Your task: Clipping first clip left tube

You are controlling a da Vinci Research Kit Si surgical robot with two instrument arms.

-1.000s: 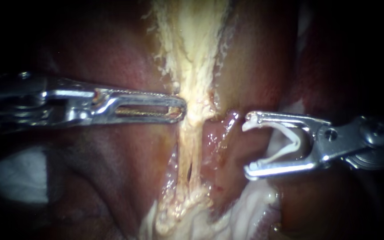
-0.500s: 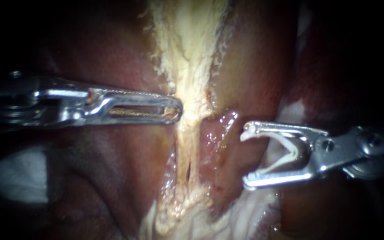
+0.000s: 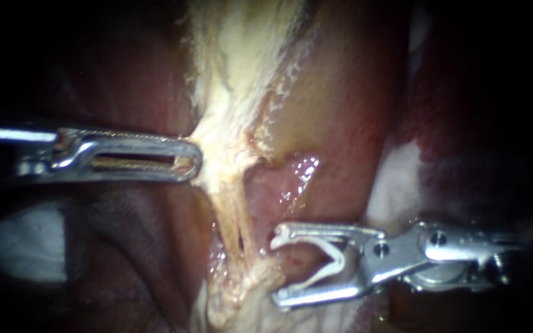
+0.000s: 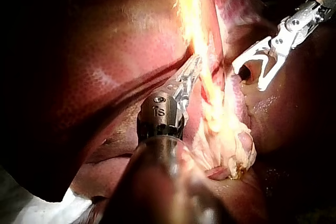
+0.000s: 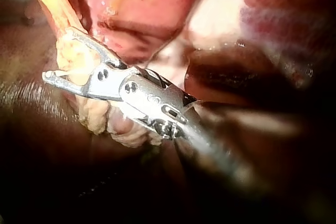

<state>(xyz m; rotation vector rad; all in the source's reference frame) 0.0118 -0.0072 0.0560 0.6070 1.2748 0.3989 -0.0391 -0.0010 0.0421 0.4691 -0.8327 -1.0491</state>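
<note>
Instruments, two: the left instrument point(image 3: 194, 163) pinches pale tissue point(image 3: 229, 117) in its jaws at the far end of two tubes point(image 3: 246, 233); the right instrument point(image 3: 277, 269), jaws spread, holds one clip point(image 3: 334, 262) between them just right of the pair, clear of the left tube point(image 3: 229, 223).

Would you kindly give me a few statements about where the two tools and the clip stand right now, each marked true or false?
1. The right tool carries a white clip between its jaws. True.
2. The clip is squeezed flat around a tube. False: it gapes in a V beside the tubes, and the endoscope view shows none inside it.
3. The left tool enters from the endoscope view's left. True.
4. The left tool's jaws gape wide, clear of all tissue. False: they lie together, gripping the edge of the pale tissue band.
5. The two tools touch each other. False: they are apart, with the pale tissue band between them.
</note>
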